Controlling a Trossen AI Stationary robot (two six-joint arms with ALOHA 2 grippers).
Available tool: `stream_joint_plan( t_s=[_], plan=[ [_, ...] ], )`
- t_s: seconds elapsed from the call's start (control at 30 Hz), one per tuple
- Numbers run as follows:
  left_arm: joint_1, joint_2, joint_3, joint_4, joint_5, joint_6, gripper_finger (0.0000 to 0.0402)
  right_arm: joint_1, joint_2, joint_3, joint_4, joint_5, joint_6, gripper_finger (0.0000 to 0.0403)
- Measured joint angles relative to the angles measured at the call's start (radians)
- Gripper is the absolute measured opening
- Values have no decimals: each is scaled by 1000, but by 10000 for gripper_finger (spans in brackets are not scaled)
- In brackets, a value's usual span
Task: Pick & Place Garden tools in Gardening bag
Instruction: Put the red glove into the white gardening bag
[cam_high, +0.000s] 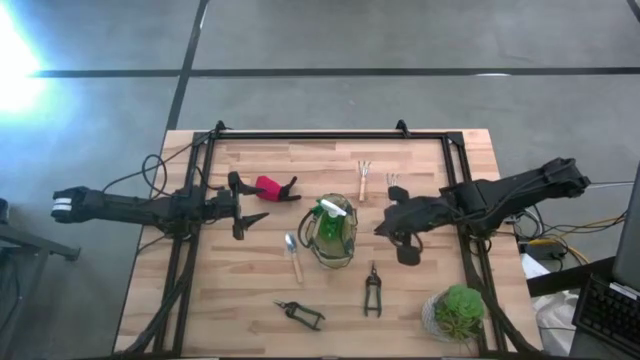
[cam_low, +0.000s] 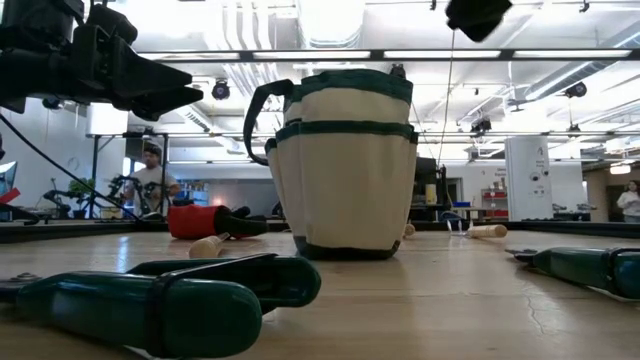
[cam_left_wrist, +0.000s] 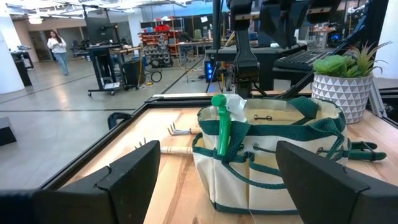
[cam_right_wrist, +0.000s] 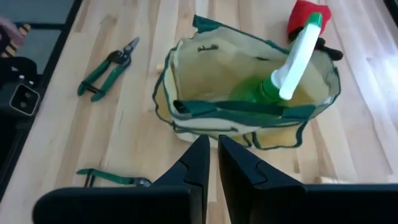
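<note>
The gardening bag (cam_high: 335, 238) is set mid-counter (cam_high: 260, 300), the green spray bottle (cam_right_wrist: 283, 78) lodged inside. Just beside it, the right gripper (cam_high: 381, 228) is held clenched and empty; the left gripper (cam_high: 255, 217) is spread wide — other tools are partly cut off.

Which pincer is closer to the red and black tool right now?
Left. The left pincer hangs open just beside the red-and-black tool, on the bag's left. The right pincer sits across the gardening bag, farther away.
</note>
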Motion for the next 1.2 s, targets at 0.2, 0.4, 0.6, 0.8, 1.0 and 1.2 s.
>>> stream_joint_plan(
  t_s=[0.2,0.4,0.6,0.8,1.0,1.2],
  plan=[
    [0,0,0,0,0,0,321,0,-160,-189,170,1,-3,27],
    [0,0,0,0,0,0,321,-1,-328,-391,414,-32,-97,27],
    [0,0,0,0,0,0,321,-12,-475,-533,520,-38,-127,27],
    [0,0,0,0,0,0,321,-63,-589,-642,596,-65,-139,27],
    [0,0,0,0,0,0,321,-159,-629,-756,801,-250,-179,27],
    [0,0,0,0,0,0,321,-272,-628,-837,855,-320,-141,27]
  ],
)
